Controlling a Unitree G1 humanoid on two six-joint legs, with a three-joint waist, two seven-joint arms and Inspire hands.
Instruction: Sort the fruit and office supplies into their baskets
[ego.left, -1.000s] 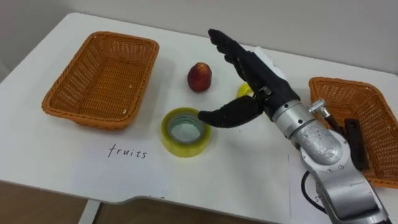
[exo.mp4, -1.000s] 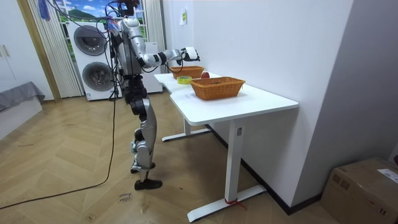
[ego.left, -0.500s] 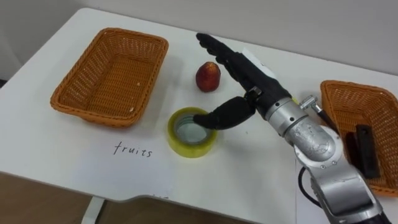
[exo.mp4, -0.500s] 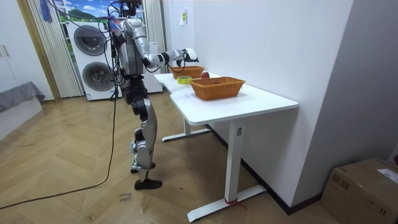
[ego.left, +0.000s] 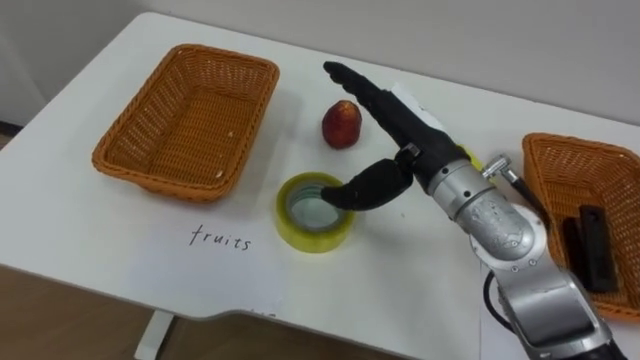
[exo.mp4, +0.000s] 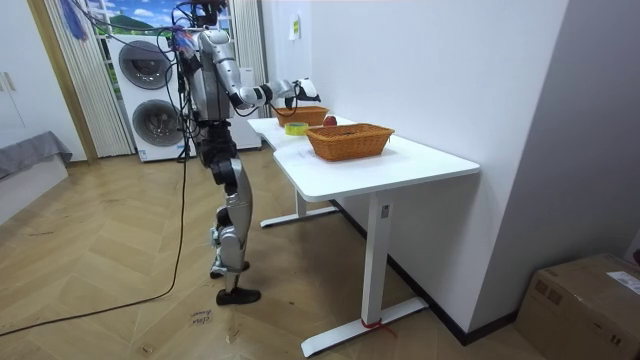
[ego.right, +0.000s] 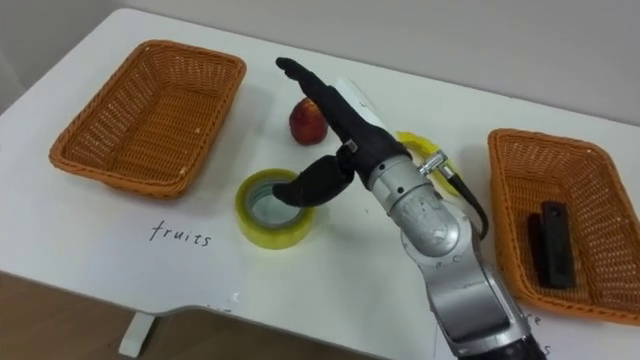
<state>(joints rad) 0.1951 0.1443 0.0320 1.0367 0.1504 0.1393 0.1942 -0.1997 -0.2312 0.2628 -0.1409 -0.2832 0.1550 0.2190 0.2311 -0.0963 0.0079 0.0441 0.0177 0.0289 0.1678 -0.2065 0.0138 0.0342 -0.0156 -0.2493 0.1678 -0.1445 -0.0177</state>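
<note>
We are in the reaching step: our right hand (ego.left: 405, 135) hovers with fingers (ego.left: 362, 88) straight and apart, thumb at the tape roll (ego.left: 310, 236), the red fruit (ego.left: 341, 124) on the table (ego.left: 110, 245) just beside them; next it should lower and close.

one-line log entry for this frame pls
phase: reach | right hand: open, over tape roll, beside peach | left basket: empty | right basket: dark item inside

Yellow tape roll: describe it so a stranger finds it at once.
On the white table, look just right of the empty orange wicker basket. The wide yellow tape roll lies flat there, a hollow ring, unlike the round red fruit behind it.
</note>
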